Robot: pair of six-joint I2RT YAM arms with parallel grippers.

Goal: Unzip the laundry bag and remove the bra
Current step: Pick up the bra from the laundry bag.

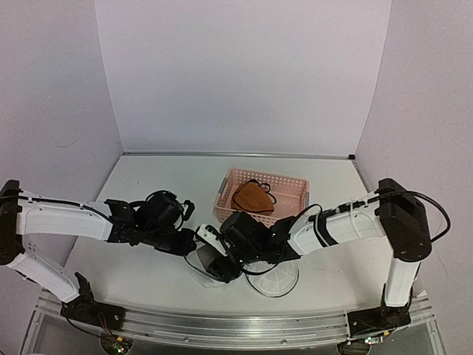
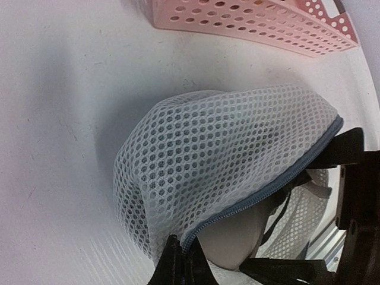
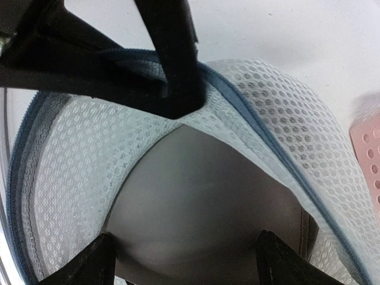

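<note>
Laundry bag (image 1: 205, 268): located at the middle of the near edge of the bench (image 1: 148, 192), lying on its side. The white mesh wall bulges upward in the left wrist view. The blue-grey zip tape (image 3: 261, 113) runs along the rim. The mouth is open. A round ribbed lid (image 1: 277, 282) lies flat on the bench just right of the bag; whether it is joined to the bag cannot be determined.

Bra (image 3: 202, 202): inside the bag. A smooth grey-taupe padded cup fills the open mouth and is bordered by mesh on both sides. The same cup shows below the zip line in the left wrist view.

Left hand (image 1: 191, 242): reaches in from the left side of the bench. Its fingers are pressed together on the bag's rim at the zip tape, with mesh nipped between them. From the right wrist view a black finger of it crosses over the rim from above.

Right hand (image 3: 187, 264): reaches in from the right side, at the mouth of the bag. Its fingers (image 3: 89, 267) stand well apart, one at each side of the exposed cup. No closure on the cup is observed.

Pink perforated basket (image 1: 292, 183): stands behind the bag toward the far edge. It contains an orange-brown garment (image 1: 253, 197) with dark straps.
</note>
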